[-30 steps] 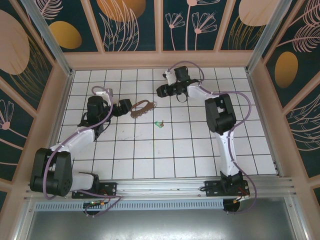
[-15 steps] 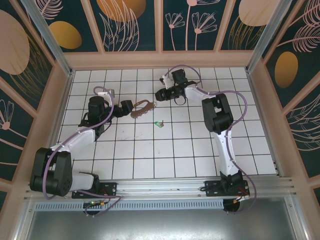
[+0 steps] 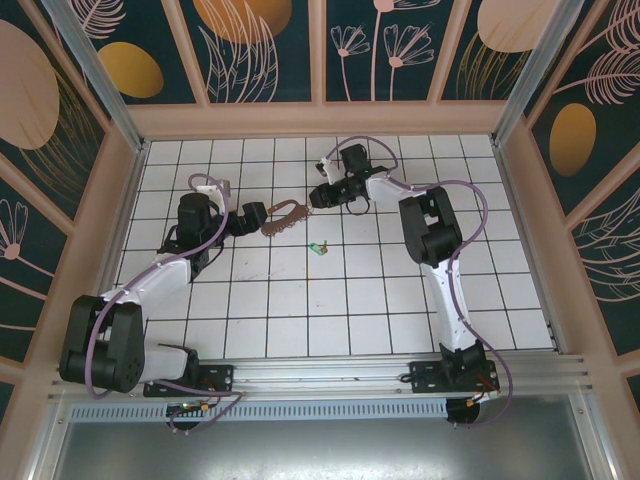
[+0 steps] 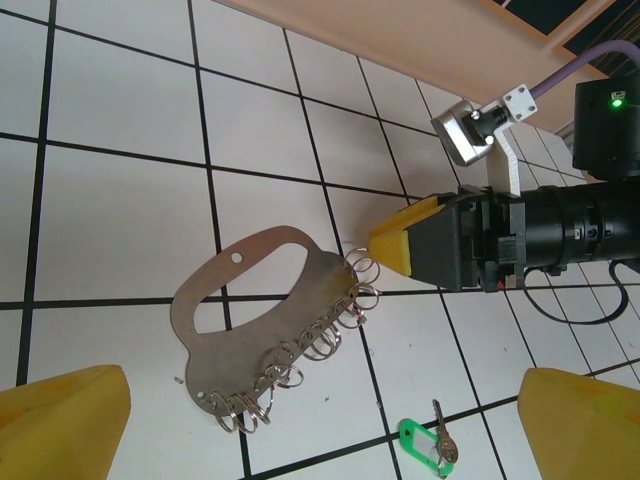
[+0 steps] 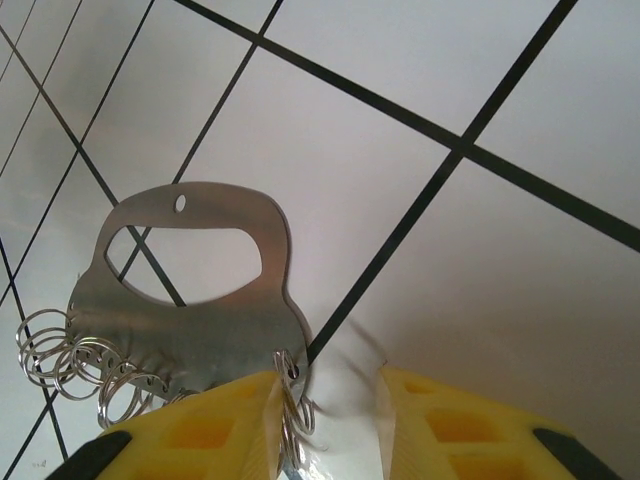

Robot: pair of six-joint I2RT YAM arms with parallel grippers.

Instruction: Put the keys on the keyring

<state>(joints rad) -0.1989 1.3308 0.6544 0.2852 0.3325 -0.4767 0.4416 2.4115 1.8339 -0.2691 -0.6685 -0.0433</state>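
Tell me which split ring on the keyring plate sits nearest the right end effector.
The end ring of the row, right at the right end effector's yellow fingertips; the other rings lie farther along the keyring plate's edge, away from it.

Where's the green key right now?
Top view: the green key lies loose on the table, near its middle, just below and right of the keyring in the picture.

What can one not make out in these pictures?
- Right wrist view: whether the right gripper holds the keyring; blur and the bottom edge hide it.
- Top view: the key is too small to show its shape.
- Left wrist view: the bottom edge cuts off the fingers of the left gripper.
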